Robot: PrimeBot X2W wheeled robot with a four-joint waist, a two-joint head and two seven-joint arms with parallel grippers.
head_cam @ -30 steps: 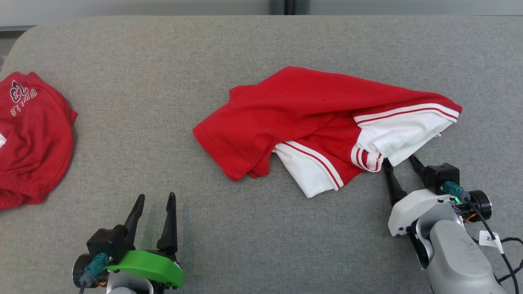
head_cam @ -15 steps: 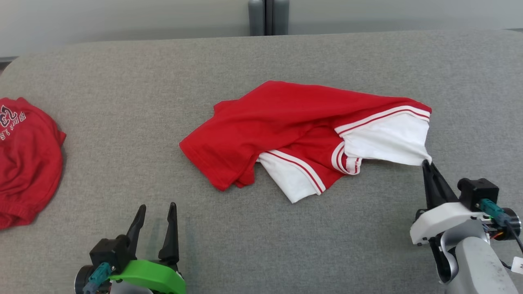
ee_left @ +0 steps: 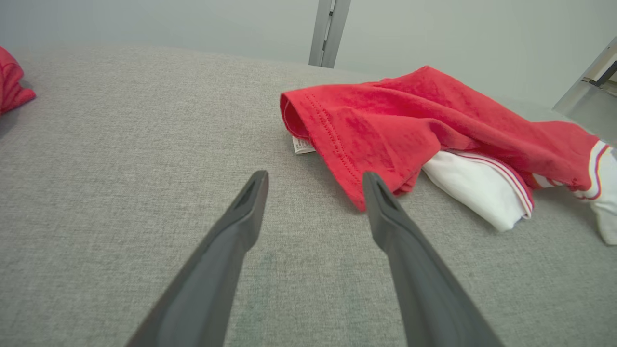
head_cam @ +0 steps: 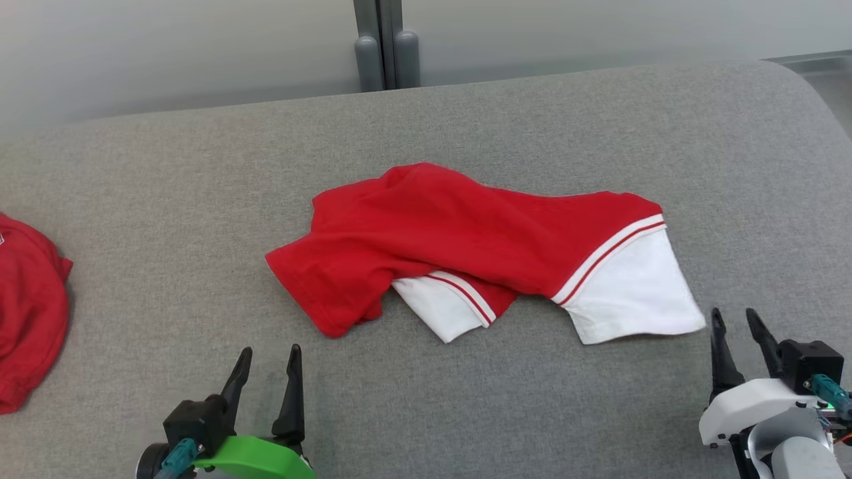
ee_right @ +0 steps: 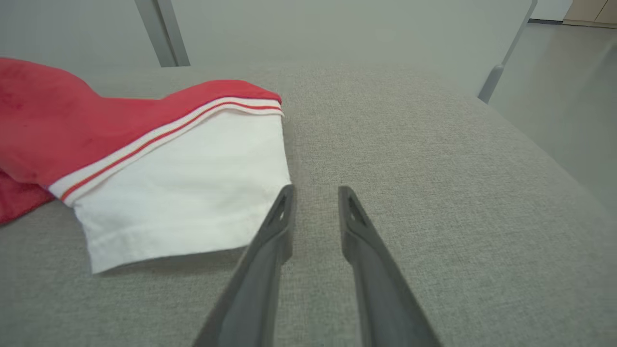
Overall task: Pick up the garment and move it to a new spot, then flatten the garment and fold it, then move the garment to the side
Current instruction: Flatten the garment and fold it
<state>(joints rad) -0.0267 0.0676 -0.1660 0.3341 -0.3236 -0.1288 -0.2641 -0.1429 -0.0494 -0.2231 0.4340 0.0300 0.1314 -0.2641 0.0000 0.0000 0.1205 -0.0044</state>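
A red garment with white, red-striped sleeves [head_cam: 466, 246] lies crumpled across the middle of the grey table [head_cam: 166, 199]. One white sleeve [head_cam: 632, 296] is spread flat at its right end, and shows again as the white sleeve [ee_right: 193, 193] in the right wrist view. My right gripper [head_cam: 735, 319] stands open just right of that sleeve's corner, holding nothing. At the lower left my left gripper [head_cam: 269, 356] is open and apart from the garment's red hem [ee_left: 347, 144], which lies just beyond its right finger [ee_left: 381, 212].
A second red garment [head_cam: 26, 313] lies at the table's left edge. A grey post [head_cam: 379, 46] stands behind the far edge. The table's rounded right corner [ee_right: 530, 130] drops to the floor on the right.
My right gripper pulled the white sleeve out to the right, let it go and opened, so the sleeve now lies flat. The head camera tilted and turned, shifting the whole picture.
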